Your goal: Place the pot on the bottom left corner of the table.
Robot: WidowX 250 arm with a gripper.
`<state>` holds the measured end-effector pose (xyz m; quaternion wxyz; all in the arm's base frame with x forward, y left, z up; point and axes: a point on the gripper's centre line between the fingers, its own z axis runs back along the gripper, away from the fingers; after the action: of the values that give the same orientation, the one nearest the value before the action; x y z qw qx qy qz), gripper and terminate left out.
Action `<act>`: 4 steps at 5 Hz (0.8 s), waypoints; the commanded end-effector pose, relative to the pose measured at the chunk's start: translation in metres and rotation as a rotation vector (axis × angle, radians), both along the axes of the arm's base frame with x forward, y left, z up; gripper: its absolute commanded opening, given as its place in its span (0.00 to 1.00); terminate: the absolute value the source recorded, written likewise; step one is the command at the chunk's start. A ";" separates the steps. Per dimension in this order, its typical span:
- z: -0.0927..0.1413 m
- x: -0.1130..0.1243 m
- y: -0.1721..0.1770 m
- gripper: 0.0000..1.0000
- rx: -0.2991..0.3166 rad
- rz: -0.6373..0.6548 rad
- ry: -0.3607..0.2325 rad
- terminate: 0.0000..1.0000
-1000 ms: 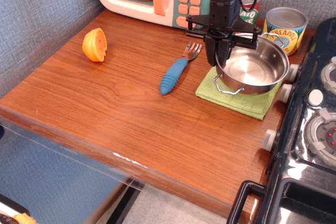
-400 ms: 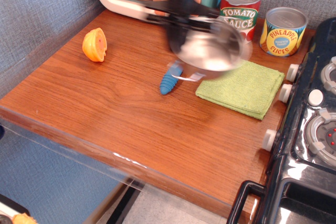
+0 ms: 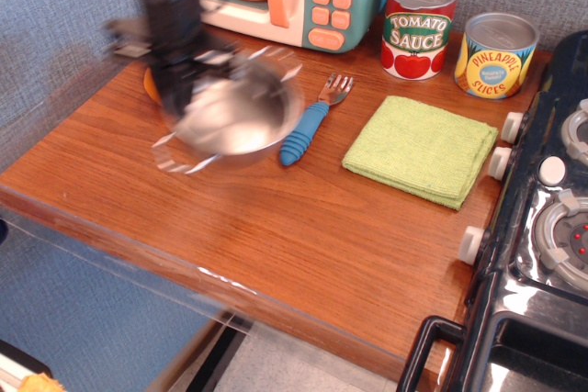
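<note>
Hanging blurred near the table's (image 3: 303,227) left edge, the pot (image 3: 234,117) seems gripped by the fingers (image 3: 184,89); the bottom left corner lies just ahead

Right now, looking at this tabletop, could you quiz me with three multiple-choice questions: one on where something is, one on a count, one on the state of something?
1. Where is the green cloth?
A. In front of the two cans, beside the toy stove
B. Under the pot
C. Inside the toy microwave

2. How many labelled cans stand at the back of the table?
A. One
B. Two
C. Four

3. What state is the pot in?
A. Lying upside down on the cloth
B. Resting on the stove
C. Blurred in motion over the left half of the table, carried by the hand

Answers:
1. A: the cloth lies bare near the stove knobs.
2. B: a tomato sauce can and a pineapple slices can.
3. C: pot and arm are both smeared, left of the blue-handled fork.
</note>
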<state>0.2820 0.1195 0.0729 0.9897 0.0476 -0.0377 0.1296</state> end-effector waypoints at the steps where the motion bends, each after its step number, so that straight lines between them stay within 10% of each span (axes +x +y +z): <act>1: -0.008 -0.014 0.018 0.00 0.067 0.022 0.006 0.00; 4: -0.031 -0.007 0.042 0.00 0.156 0.053 0.102 0.00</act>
<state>0.2796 0.1563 0.0320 0.9825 0.1263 0.0112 0.1363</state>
